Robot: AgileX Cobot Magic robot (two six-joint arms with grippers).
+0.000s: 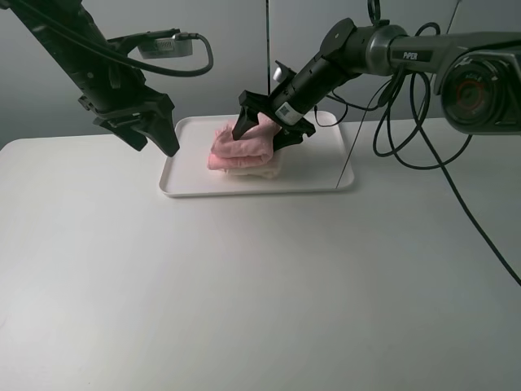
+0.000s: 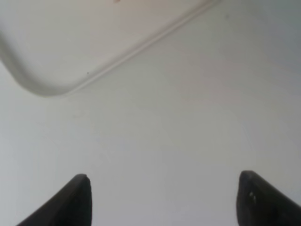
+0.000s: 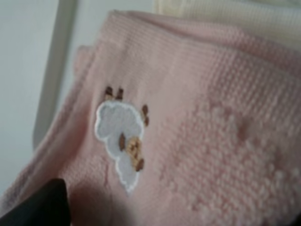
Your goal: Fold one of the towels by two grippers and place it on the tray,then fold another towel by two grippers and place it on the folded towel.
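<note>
White tray sits toward the back of the white bench, just behind centre. Two folded towels are stacked on its left-centre area: cream towel at the bottom, only its edge showing, and pink towel lying on top of it.

Right gripper is down at the stack, reaching in from the right. In the overhead view its two black fingers stand spread, one on each side of the bunched top of the pink towel; whether they touch or pinch the cloth cannot be told. Right wrist view is filled by the pink terry surface at very close range, with a small white embroidered sheep mark in view, a strip of cream towel beyond it, and one dark fingertip at the picture's corner.

Left gripper hangs above the tray's left edge, clear of the towels. Its fingers are spread wide with nothing between them; behind them the wrist view shows bare bench and a rounded tray corner.
</note>
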